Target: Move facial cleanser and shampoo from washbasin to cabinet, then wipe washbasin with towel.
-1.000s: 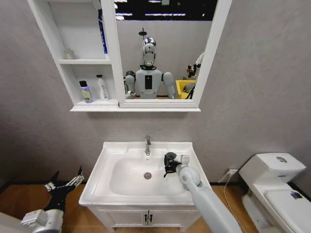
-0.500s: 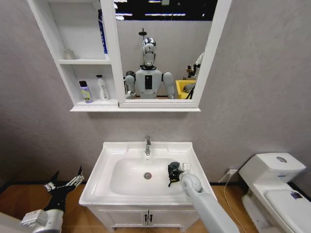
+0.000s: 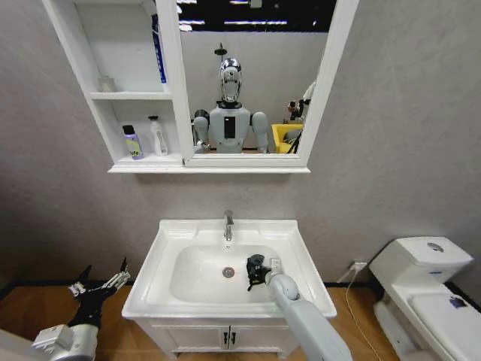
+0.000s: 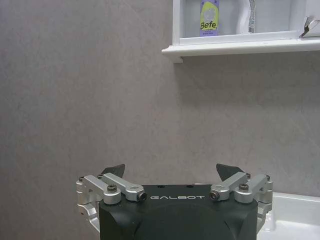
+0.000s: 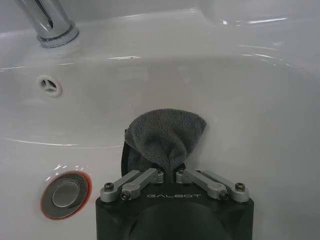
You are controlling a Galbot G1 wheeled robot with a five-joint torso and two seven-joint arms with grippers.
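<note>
Chrome tap [image 5: 50,22] beside pincer-held towel [image 5: 165,137]

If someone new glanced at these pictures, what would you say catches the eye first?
Most striking is the right gripper shut on the dark grey towel, pressing it against the white bowl of the washbasin, to the right of the drain. Next come the two bottles standing on the lower shelf of the cabinet beside the mirror. The left gripper hangs open, low beside the basin.
</note>
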